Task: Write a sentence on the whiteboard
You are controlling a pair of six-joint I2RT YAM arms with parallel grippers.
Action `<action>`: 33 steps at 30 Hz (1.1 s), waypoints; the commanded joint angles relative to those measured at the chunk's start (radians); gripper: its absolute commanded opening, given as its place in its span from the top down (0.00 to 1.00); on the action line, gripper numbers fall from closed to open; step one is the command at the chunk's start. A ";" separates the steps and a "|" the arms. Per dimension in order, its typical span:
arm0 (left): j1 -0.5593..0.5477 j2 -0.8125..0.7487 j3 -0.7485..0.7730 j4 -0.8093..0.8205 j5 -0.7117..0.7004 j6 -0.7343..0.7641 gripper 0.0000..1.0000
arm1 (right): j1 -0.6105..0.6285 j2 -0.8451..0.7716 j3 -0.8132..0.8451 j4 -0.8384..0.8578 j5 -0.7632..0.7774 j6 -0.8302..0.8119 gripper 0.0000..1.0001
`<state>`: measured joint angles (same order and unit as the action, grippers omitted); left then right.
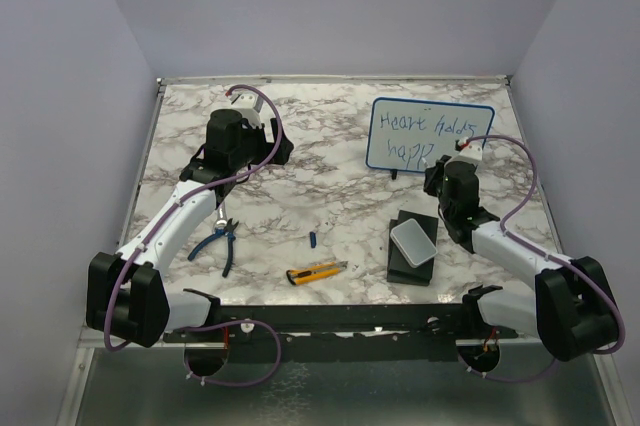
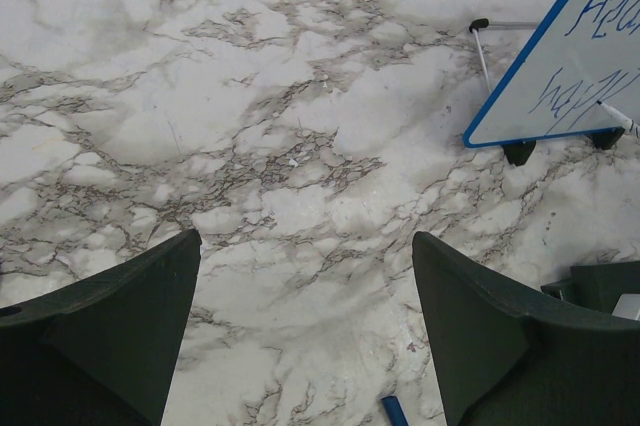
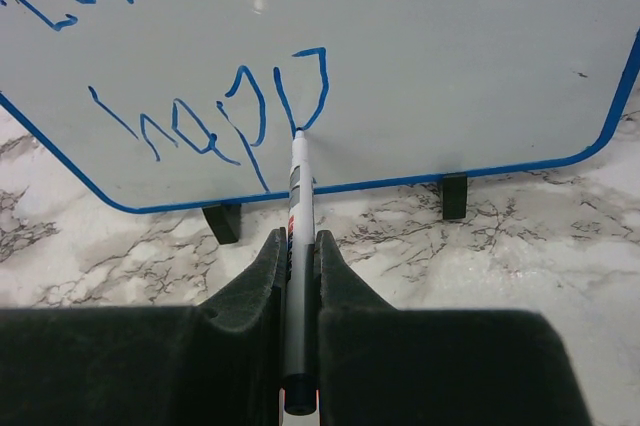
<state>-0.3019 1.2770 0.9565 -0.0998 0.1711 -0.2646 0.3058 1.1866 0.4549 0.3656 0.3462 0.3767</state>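
Observation:
The whiteboard [image 1: 430, 134] stands upright at the back right on small black feet, its frame thin and blue. The sentence [image 1: 424, 136] is blue handwriting in two lines; in the right wrist view the lower line [image 3: 215, 118] reads upright. My right gripper [image 3: 298, 241] is shut on a white marker [image 3: 298, 196], whose tip touches the whiteboard [image 3: 450, 56] at the end of the last letter. Seen from above, the right gripper [image 1: 440, 170] sits just below the board's lower edge. My left gripper [image 2: 305, 236] hangs open over bare marble, left of the whiteboard [image 2: 585, 56], nothing between its fingers; from above the left gripper [image 1: 280, 150] is mid-table.
Blue-handled pliers [image 1: 222, 242] lie near the left arm. A small blue cap [image 1: 312, 239] and a yellow utility knife [image 1: 317, 271] lie near the front. A pale grey box [image 1: 414, 242] rests on a black tray [image 1: 403, 268] beside the right arm.

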 commanded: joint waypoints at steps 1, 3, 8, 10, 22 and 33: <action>0.006 -0.027 -0.014 0.013 -0.001 0.008 0.12 | -0.005 0.002 -0.007 0.034 -0.036 -0.002 0.99; 0.006 -0.027 -0.013 0.013 -0.001 0.008 0.12 | -0.005 -0.002 -0.010 0.038 -0.042 -0.006 1.00; 0.006 -0.027 -0.015 0.013 -0.003 0.008 0.12 | -0.005 -0.006 -0.009 0.037 -0.047 -0.005 0.99; 0.006 -0.028 -0.014 0.013 -0.003 0.007 0.13 | -0.006 -0.013 -0.010 0.032 -0.046 -0.005 0.99; 0.006 -0.033 -0.015 0.012 -0.006 0.005 0.13 | -0.005 -0.088 0.006 -0.059 -0.001 0.004 0.99; 0.006 -0.039 -0.018 0.014 -0.007 0.002 0.13 | -0.054 -0.131 0.026 -0.133 0.000 0.027 0.99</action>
<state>-0.3019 1.2675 0.9546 -0.0990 0.1711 -0.2646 0.2935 1.0836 0.4557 0.2806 0.3450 0.3820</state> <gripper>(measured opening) 0.876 0.093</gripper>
